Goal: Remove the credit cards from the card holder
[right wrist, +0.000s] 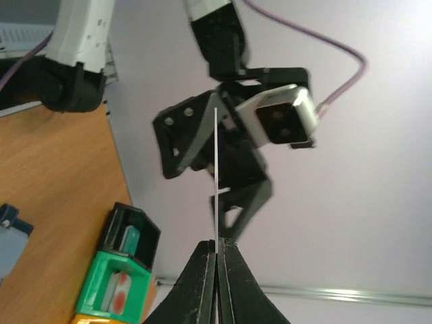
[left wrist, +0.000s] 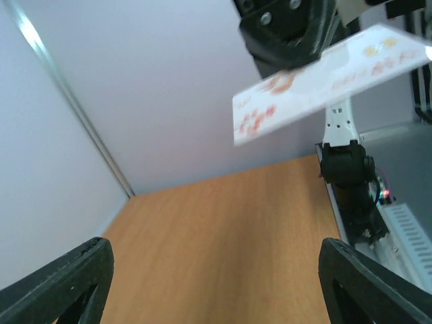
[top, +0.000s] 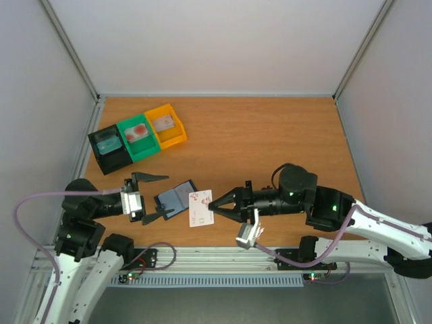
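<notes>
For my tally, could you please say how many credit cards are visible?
4 cards: one in the right gripper, one each in the black, green and yellow bins; the card holder may hide more.

The table (top: 270, 135) is a warm orange-brown wood-grain board, matte and evenly lit. Three plain pale walls close it in: a back wall (top: 216, 40), a left wall (top: 34, 101) and a right wall (top: 398, 101), all a faint lilac-white. Slim metal posts run up the two far corners, the left post (top: 71, 47) and the right post (top: 361, 47), both leaning outward in the top view. A silver aluminium rail (top: 202, 255) edges the near side of the table. A pale slotted strip (top: 223, 278) lies just below it, above a dull grey surface (top: 236, 304). In the left wrist view a bright glint (left wrist: 27, 30) sits on a corner post. In the right wrist view a band of light (right wrist: 337, 293) lies along the foot of the wall.
</notes>
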